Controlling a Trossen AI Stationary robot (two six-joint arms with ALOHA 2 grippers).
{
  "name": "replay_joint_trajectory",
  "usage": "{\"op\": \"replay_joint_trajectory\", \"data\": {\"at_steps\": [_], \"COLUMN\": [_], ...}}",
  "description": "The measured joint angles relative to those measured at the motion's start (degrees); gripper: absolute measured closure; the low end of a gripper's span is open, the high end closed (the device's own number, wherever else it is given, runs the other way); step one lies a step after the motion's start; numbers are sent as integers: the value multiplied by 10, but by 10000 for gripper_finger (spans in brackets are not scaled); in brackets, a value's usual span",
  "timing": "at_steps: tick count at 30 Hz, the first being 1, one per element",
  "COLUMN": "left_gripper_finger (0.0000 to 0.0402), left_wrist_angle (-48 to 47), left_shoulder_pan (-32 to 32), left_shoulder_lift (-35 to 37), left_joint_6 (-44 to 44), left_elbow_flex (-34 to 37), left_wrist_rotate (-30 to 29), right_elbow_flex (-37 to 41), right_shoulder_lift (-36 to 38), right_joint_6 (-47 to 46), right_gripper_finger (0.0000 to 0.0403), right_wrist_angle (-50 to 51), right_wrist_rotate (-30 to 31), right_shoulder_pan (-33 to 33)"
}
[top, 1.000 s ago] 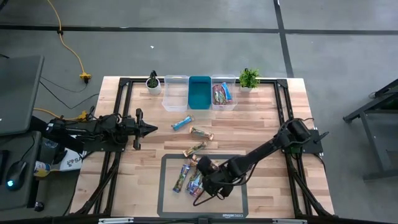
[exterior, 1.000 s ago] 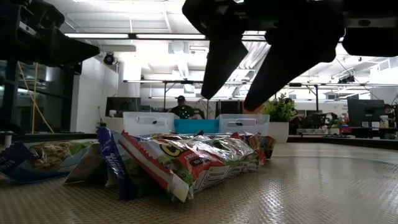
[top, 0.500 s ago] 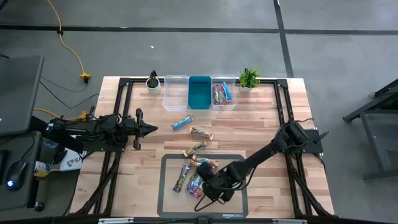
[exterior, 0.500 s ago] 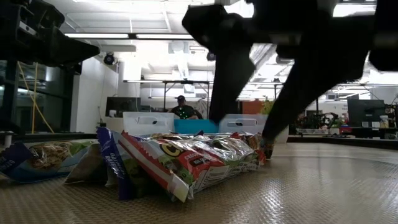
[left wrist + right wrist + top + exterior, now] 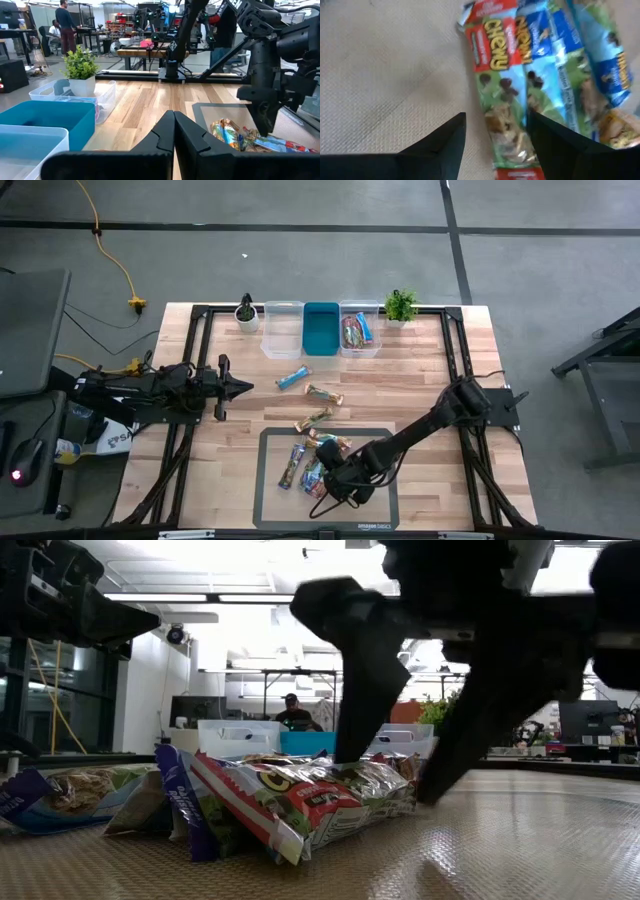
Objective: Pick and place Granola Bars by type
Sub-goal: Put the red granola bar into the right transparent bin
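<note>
Several granola bars lie in a pile [image 5: 310, 465] on a grey mat [image 5: 270, 500]. My right gripper [image 5: 335, 478] is low over this pile, open. In the right wrist view its gripper [image 5: 495, 127] has one finger on each side of a red-and-green Chewy bar [image 5: 495, 75], with blue bars [image 5: 555, 60] beside it. The low view shows the fingers [image 5: 350, 690] down at the pile's red bar [image 5: 290, 802]. Whether they touch it, I cannot tell. My left gripper [image 5: 245, 387] waits shut over the table's left side, also seen in its wrist view [image 5: 174, 122].
Three bins stand along the far edge: a clear one [image 5: 283, 330], a blue one [image 5: 321, 328] and a clear one holding bars [image 5: 360, 332]. Small plants [image 5: 246, 310] [image 5: 401, 305] flank them. Loose bars lie on the wood: blue [image 5: 293, 377], brown [image 5: 324, 393] and another [image 5: 314, 418].
My right gripper has come down from well above the pile until its fingertips are level with the bars, shifting slightly toward the table's left and near edge. It has stayed open. The bars have not moved.
</note>
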State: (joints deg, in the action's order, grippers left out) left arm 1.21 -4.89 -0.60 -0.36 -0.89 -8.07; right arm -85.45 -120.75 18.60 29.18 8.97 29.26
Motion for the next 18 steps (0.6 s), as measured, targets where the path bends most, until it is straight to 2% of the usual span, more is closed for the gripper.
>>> {"op": "replay_joint_trajectory", "data": {"at_steps": [8,13,18], "left_gripper_finger": [401,401,401], "left_wrist_angle": [0,0,0], "left_shoulder_pan": [0,0,0], "left_shoulder_lift": [0,0,0], "left_joint_6": [0,0,0], "left_elbow_flex": [0,0,0], "left_wrist_rotate": [0,0,0], "right_elbow_flex": [0,-2,-2], "right_shoulder_lift": [-18,-25,-26], "right_joint_6": [-20,-93,-138], "right_gripper_finger": [201,213,238], "right_wrist_angle": [-4,-10,-14], "right_wrist_rotate": [-4,-57,-75], "right_shoulder_pan": [-1,-16,-26]}}
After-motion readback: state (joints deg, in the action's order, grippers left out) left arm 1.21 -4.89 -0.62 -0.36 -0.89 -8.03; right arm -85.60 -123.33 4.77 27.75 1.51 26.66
